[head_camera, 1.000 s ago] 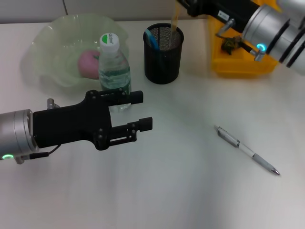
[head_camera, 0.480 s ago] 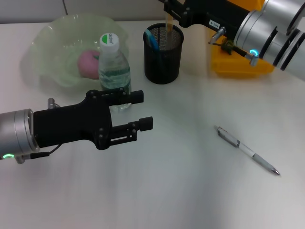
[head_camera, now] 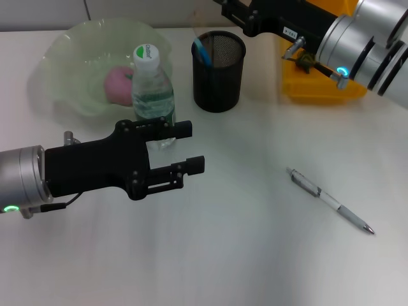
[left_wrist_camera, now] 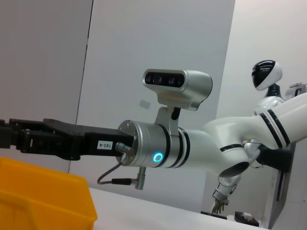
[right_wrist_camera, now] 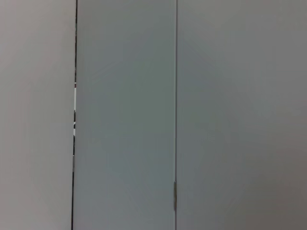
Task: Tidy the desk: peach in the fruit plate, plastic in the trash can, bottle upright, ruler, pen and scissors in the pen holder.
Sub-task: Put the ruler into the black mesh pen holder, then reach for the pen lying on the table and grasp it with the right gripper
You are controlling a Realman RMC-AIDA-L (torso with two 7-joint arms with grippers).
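The black mesh pen holder (head_camera: 218, 70) stands at the back centre, and a blue handle (head_camera: 203, 52) shows at its rim; I cannot tell if it is the scissors. The ruler shows only as a faint blur. My right gripper (head_camera: 224, 7) hovers just behind and above the holder. A silver pen (head_camera: 331, 201) lies on the table at the right. The bottle (head_camera: 152, 89) stands upright beside the green fruit plate (head_camera: 57, 57), which holds the pink peach (head_camera: 118, 85). My left gripper (head_camera: 189, 148) is open and empty, just in front of the bottle. No plastic shows.
The yellow trash can (head_camera: 319, 86) sits at the back right, under my right arm; it also appears in the left wrist view (left_wrist_camera: 43, 201) below that arm. The right wrist view shows only a grey wall.
The tan ruler held over the pen holder tipped left and now shows only as a faint blur. My right gripper shifted slightly left above the holder. The left arm has not moved.
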